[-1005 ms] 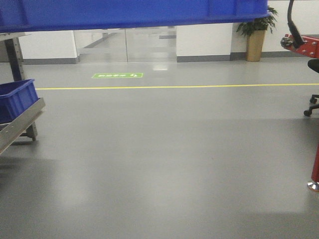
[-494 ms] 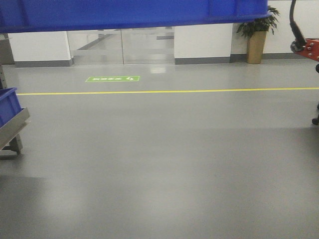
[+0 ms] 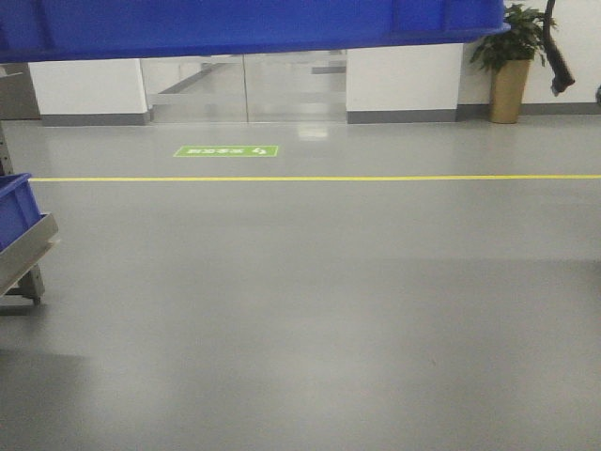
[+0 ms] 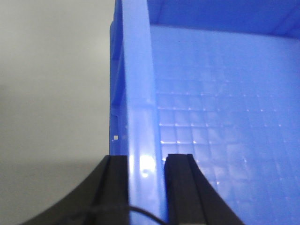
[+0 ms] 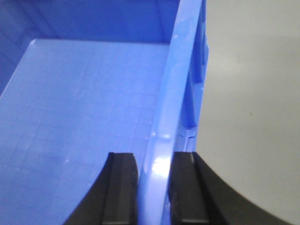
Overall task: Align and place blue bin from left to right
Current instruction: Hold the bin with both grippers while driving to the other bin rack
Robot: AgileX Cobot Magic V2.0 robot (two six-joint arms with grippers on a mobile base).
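Observation:
The blue bin [image 3: 254,23] hangs in the air and fills the top edge of the front view, its underside toward the camera. My left gripper [image 4: 146,161] is shut on the bin's left rim [image 4: 138,93], one black finger outside and one inside. The bin's gridded floor [image 4: 225,117] spreads to the right of that rim. My right gripper [image 5: 154,161] is shut on the bin's right rim [image 5: 180,70], with the bin floor [image 5: 79,108] to its left. Grey floor shows beyond each outer wall. The bin is empty inside.
A smaller blue bin [image 3: 14,211] sits on a sloped metal rack [image 3: 26,252] at the left edge. A yellow line [image 3: 319,178] and a green floor sign [image 3: 226,150] cross the grey floor. A potted plant [image 3: 510,61] stands at the back right, beside a dark hanging cable [image 3: 556,56].
The view has shifted slightly: the rack with the small blue bin slid left and mostly out of frame, and the red equipment on the right left the view. The held bin stays at the top.

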